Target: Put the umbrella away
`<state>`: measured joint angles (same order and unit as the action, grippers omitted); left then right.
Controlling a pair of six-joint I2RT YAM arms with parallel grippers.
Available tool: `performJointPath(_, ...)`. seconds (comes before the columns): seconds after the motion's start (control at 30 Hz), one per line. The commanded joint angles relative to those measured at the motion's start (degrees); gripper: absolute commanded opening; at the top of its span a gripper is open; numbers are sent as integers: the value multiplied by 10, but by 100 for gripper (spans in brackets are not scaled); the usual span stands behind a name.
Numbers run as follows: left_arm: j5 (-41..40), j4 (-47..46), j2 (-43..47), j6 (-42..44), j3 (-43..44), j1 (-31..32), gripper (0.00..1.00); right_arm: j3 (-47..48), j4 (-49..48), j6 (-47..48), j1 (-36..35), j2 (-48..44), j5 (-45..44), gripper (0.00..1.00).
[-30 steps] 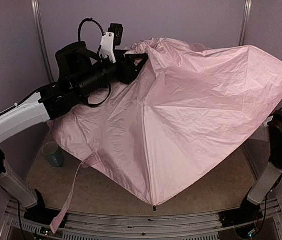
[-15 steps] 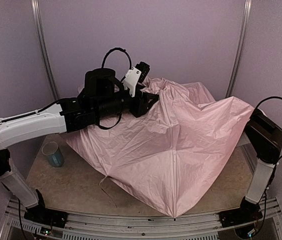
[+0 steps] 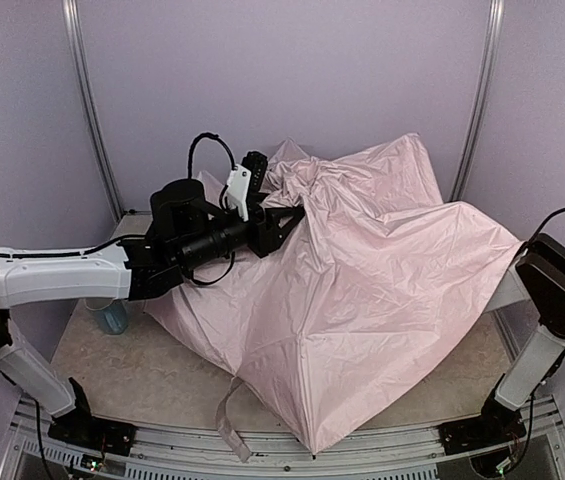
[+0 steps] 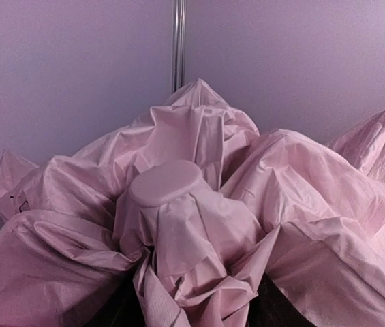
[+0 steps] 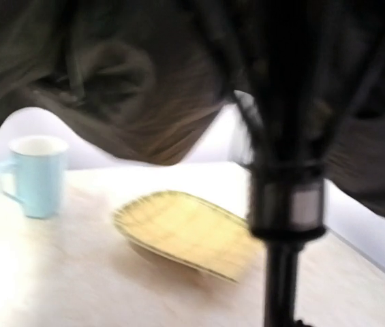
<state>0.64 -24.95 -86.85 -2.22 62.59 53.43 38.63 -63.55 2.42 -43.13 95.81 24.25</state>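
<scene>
The umbrella [image 3: 382,270] lies half collapsed over the table, pale pink fabric up, its closing strap [image 3: 230,420] trailing toward the front edge. My left gripper [image 3: 280,225] reaches in from the left and is shut on the bunched fabric just below the round pink top cap [image 4: 165,182]; the dark fingers [image 4: 114,310] show on either side of the fabric. The right arm [image 3: 557,285] goes under the canopy and its gripper is hidden. The right wrist view looks under the black lining [image 5: 131,82] at the thin black shaft [image 5: 284,272], blurred; no fingers show there.
Beneath the canopy a woven bamboo tray [image 5: 185,231] lies on the pale table [image 3: 152,370]. A light blue cup [image 5: 39,174] stands at the left, partly behind my left arm [image 3: 114,318]. Purple walls with metal posts close the back and sides.
The widely spread canopy has sagged and folded inward. My left gripper has come down with the umbrella's top. The strap has swung toward the front centre.
</scene>
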Motion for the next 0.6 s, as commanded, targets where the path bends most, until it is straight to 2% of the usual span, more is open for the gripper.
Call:
performJointPath(0.0,4,156,-69,-19,-16,-3,18,-21,41,1,9,-19,33,63)
performJointPath(0.2,-25,192,-25,0,39,4,10,-23,61,17,11,-55,12,66)
performJointPath(0.43,-70,242,-2,33,119,41,0,58,127,64,12,-70,-15,66)
performJointPath(0.57,-106,285,15,32,164,47,0,84,161,72,12,-103,-6,68)
